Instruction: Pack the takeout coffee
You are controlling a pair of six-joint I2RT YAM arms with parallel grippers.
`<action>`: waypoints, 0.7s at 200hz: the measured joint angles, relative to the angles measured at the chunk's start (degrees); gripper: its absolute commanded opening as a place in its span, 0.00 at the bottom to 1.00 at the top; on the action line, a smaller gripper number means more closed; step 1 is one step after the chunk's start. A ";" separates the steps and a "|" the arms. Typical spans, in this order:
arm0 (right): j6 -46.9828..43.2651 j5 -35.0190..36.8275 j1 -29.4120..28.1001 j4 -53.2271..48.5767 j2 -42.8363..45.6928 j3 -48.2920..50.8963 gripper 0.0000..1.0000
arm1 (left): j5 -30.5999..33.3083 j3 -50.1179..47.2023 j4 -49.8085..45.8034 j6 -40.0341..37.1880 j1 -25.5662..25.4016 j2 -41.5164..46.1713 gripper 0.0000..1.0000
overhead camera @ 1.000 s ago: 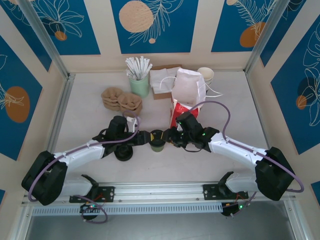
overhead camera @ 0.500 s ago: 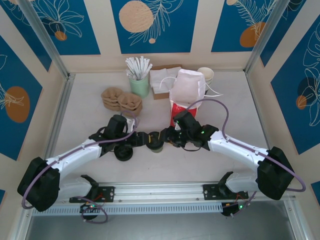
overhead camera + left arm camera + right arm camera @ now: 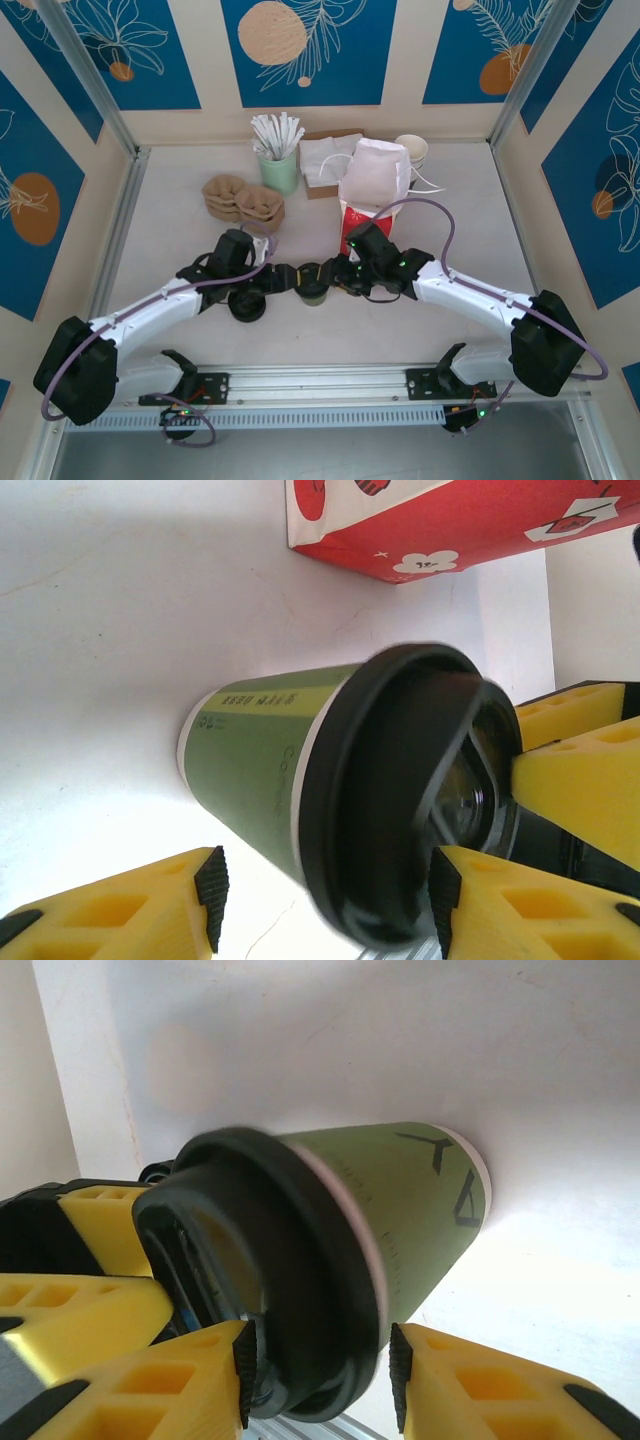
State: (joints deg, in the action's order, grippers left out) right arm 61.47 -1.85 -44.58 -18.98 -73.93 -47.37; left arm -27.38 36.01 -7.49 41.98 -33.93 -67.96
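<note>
The right gripper [image 3: 320, 1372] is part open at the takeout coffee [image 3: 330, 1240], its black pads [image 3: 397, 1370] at the top and rim of the black lid. It comes in from 3 o'clock of the cup in the top view.

The left gripper [image 3: 325, 882] reaches in from 9 o'clock and stands wider, unclosed; one pad sits just beside the lid's rim, the other [image 3: 211, 882] is apart from the green wall.

The cup's base is at the white table [image 3: 170, 225]. The red-and-white paper bag [image 3: 372, 185] stands at 1 o'clock of it, a black disc [image 3: 247, 306] lies at 8 o'clock, and brown cup carriers [image 3: 243, 200] lie at 11 o'clock.

Farther back are a mint holder of white sticks [image 3: 278, 165] and stacked white cups [image 3: 412, 150]; blue leaf-patterned wall panels [image 3: 300, 50] enclose the table.
</note>
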 measured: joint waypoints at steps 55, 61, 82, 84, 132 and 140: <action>0.00 -0.09 0.00 0.00 -0.94 -0.13 0.45 | 1.14 3.19 -3.98 -0.81 0.00 3.50 0.62; 0.00 -0.15 -0.04 0.11 -1.14 -0.13 0.45 | 1.38 3.43 -4.35 -1.01 0.00 3.98 0.62; 0.02 -0.50 -0.24 0.68 -1.31 -0.17 0.46 | 2.49 4.20 -6.19 -1.81 0.00 5.60 0.63; 0.02 -0.52 -0.28 0.72 -1.31 -0.17 0.46 | 2.56 4.24 -6.34 -1.90 0.02 5.68 0.64; 0.09 -0.79 -1.99 2.01 -1.88 -0.20 0.46 | 4.15 4.44 -9.73 -2.60 0.02 7.89 0.65; 0.26 -0.96 -2.29 2.16 -2.25 -0.20 0.46 | 4.39 4.44 -10.01 -2.73 0.02 8.04 0.65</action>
State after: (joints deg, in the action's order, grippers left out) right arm 61.73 -2.81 -46.87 -16.82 -76.18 -47.57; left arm -22.98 40.45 -17.50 39.24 -33.91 -59.92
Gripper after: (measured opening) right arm 0.456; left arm 0.651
